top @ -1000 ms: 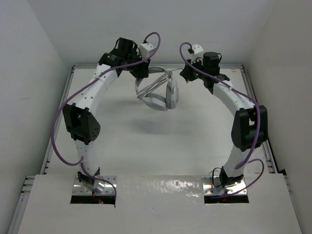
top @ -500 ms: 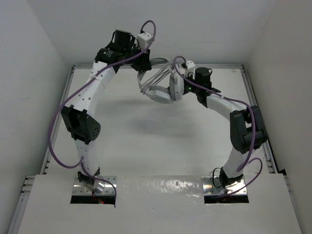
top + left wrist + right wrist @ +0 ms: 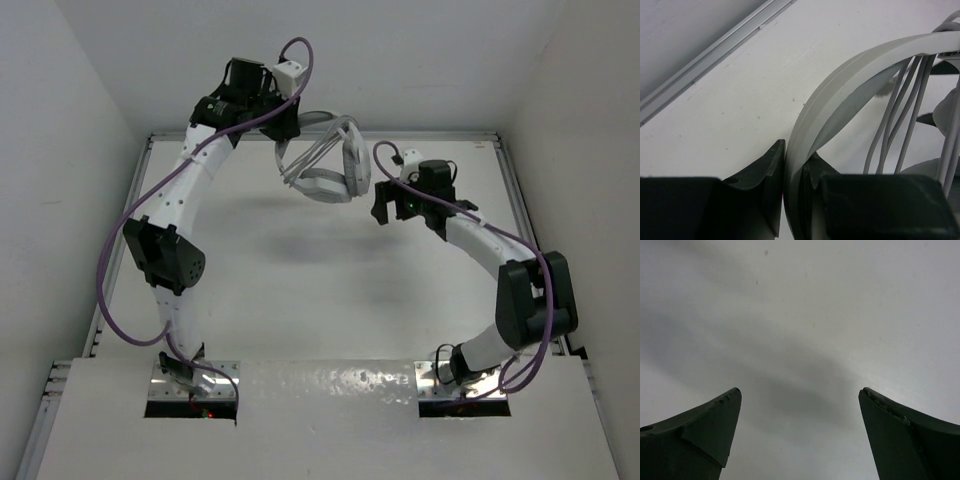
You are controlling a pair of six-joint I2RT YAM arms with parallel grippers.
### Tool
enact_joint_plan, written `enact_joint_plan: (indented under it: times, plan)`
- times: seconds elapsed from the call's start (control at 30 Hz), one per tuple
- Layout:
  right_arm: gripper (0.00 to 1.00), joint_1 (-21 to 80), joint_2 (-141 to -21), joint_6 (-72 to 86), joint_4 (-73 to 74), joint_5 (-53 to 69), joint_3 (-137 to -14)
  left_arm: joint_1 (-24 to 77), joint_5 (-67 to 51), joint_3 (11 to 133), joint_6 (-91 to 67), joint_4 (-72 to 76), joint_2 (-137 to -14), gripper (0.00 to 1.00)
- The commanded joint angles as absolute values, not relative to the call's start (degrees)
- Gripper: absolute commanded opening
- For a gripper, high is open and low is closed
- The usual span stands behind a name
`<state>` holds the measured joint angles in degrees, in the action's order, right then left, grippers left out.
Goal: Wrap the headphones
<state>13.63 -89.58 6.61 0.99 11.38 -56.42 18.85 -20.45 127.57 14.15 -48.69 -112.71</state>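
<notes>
as right gripper [image 3: 800, 390] opened, headphones [image 3: 322, 185] rose.

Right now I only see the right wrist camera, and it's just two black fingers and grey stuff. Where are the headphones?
Observer: The headphones hang from the left hand, beyond your right hand and to its left. Your hand is open and touches nothing.
Operator: Is the left hand holding them tight?
Observer: Its fingers are shut on the headband.
Operator: And the wire?
Observer: The cable runs in several strands across the arch of the headband.
</notes>
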Motion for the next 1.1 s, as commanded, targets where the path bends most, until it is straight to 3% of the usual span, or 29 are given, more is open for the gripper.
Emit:
enact_joint_plan:
  times: [0.0,0.17,0.23,0.27,0.33,0.6,1.07]
  plan:
    - [0.99,12.7,-84.6,3.8,4.7,13.1,-52.3,17.8,-20.1,130.9,9.8,-44.0,-111.4,0.00]
    - [0.95,11.7,-78.9,0.4,11.0,20.7,-49.6,16.8,-14.6,130.2,6.6,-43.6,-111.4,0.00]
    - [0.87,11.4,-75.5,1.4,10.5,21.7,-50.7,16.4,-10.9,129.1,5.4,-43.7,-111.4,0.00]
    - [0.77,11.4,-74.5,2.6,9.7,21.7,-51.5,16.3,-10.0,128.4,5.2,-43.4,-111.3,0.00]
    - [0.71,11.4,-73.0,4.2,7.4,21.4,-54.6,16.0,-8.3,127.7,4.7,-43.0,-111.1,0.00]
    - [0.73,11.5,-73.7,6.0,5.2,20.5,-57.1,9.3,-10.2,121.0,0.7,-40.1,-108.8,0.00]
    - [0.73,13.4,-72.6,5.5,5.4,21.1,-53.7,0.0,-5.5,92.2,4.7,-36.1,-91.7,0.00]
